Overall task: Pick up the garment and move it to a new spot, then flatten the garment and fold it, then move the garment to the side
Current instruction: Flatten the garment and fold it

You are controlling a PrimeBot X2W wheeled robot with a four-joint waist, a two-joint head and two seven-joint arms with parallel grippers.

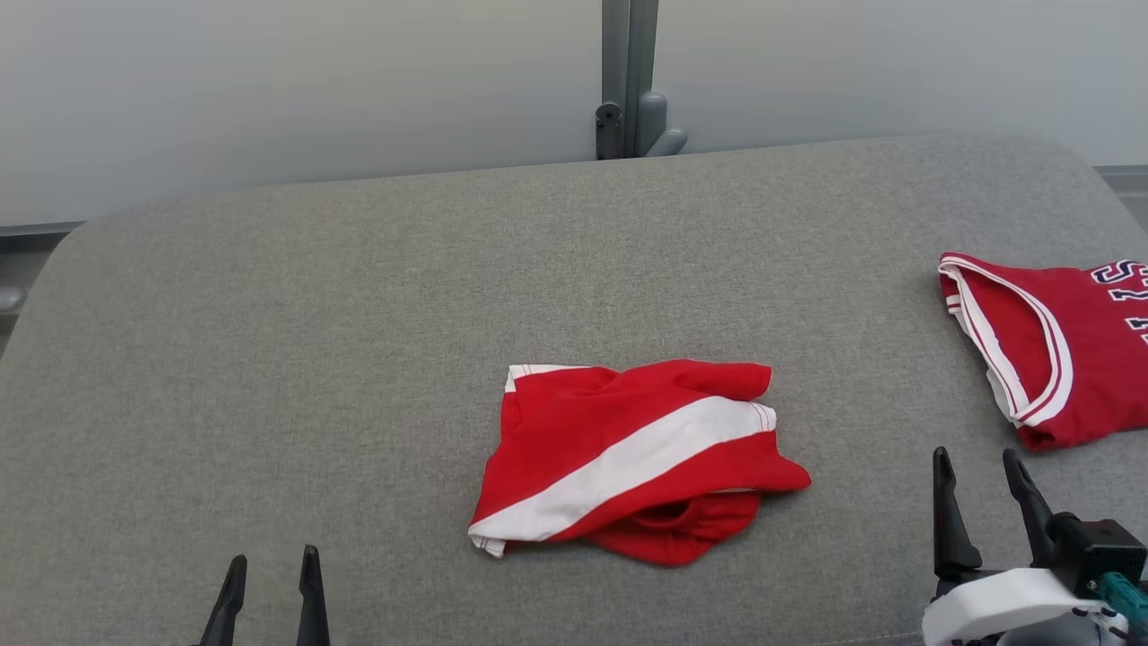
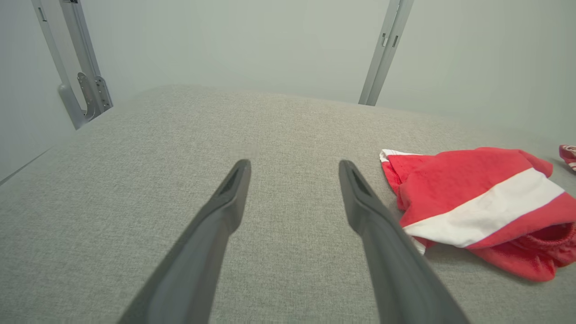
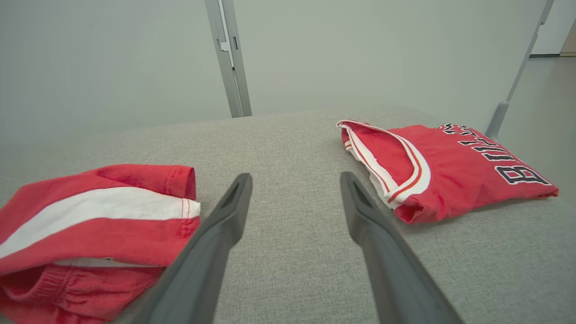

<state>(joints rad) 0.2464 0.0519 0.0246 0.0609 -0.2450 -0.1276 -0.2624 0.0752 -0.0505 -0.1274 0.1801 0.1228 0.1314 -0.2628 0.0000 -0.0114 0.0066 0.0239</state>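
A crumpled red garment [image 1: 628, 458] with a broad white stripe lies near the middle of the grey padded surface [image 1: 359, 314]. It shows at the right of the left wrist view as the garment [image 2: 477, 207] and at the lower left of the right wrist view as the garment [image 3: 94, 225]. My left gripper [image 1: 272, 567] stands open at the lower left, well clear of the cloth, fingers apart over bare fabric [image 2: 294, 165]. My right gripper [image 1: 978, 467] is open at the lower right, to the right of the garment, with nothing between its fingers [image 3: 296, 178].
A folded red jersey [image 1: 1049, 345] with white trim and dark lettering lies at the surface's right edge, also seen as the jersey [image 3: 450, 166] beyond my right fingers. A grey post with a bracket [image 1: 628, 90] stands behind the far edge, against a pale wall.
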